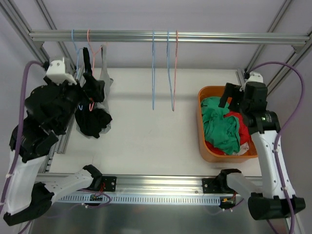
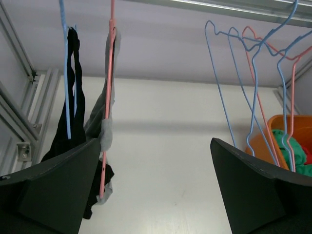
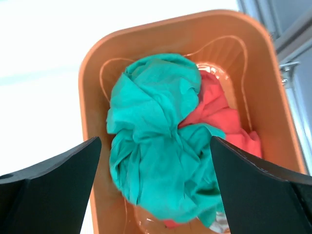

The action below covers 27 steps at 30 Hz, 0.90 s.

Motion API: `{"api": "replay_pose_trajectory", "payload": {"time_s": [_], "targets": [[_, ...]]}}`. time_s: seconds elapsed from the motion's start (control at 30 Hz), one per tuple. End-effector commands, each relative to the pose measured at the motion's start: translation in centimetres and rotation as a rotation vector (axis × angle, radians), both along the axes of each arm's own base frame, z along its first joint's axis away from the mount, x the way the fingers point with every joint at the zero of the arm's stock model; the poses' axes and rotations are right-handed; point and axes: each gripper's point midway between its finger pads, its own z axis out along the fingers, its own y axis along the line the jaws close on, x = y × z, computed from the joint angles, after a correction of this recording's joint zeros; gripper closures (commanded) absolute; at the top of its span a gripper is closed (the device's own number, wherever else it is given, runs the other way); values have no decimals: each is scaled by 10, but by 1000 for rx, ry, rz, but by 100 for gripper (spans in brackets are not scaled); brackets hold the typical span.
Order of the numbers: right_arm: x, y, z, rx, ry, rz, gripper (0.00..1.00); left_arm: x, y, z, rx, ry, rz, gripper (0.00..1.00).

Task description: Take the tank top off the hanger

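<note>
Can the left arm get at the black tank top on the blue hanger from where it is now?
Probably yes: the left gripper, jaws open, is right by the black tank top with nothing between. A grey top on the pink hanger hangs close beside it.

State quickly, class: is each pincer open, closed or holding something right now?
Left pincer: open, holding nothing.
Right pincer: open, holding nothing, above the orange basket.
</note>
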Motion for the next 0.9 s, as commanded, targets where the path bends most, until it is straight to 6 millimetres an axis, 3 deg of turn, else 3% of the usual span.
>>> {"api": "replay_pose_trajectory", "payload": {"time_s": [0.0, 0.13, 0.17, 0.23, 0.33, 0.4, 0.57, 0.7, 0.83, 0.87], "targets": [[-45, -9, 22, -17, -24, -11, 1, 23, -2, 11, 130, 34, 44, 1], [-73, 35, 56, 114, -181, 221, 0, 43, -5, 21, 203, 53, 58, 1], [-81, 50, 62, 156, -202, 306, 2, 54, 1, 19, 232, 69, 90, 2], [-96, 67, 73, 211, -250, 400, 7, 65, -7, 16, 246, 85, 28, 7], [-111, 85, 82, 267, -290, 506, 11, 88, -8, 3, 261, 140, 4, 15], [-117, 93, 87, 295, -306, 545, 14, 103, 8, -10, 268, 188, 57, 17], [-135, 112, 100, 359, -343, 672, 17, 128, 10, -34, 233, 262, -14, 28], [-145, 125, 110, 419, -373, 746, 19, 150, 25, -53, 220, 324, 7, 37], [-149, 130, 113, 427, -394, 791, 20, 160, 22, -65, 195, 358, -19, 51], [-149, 130, 112, 429, -389, 791, 21, 164, 22, -65, 195, 359, -19, 59]]}}
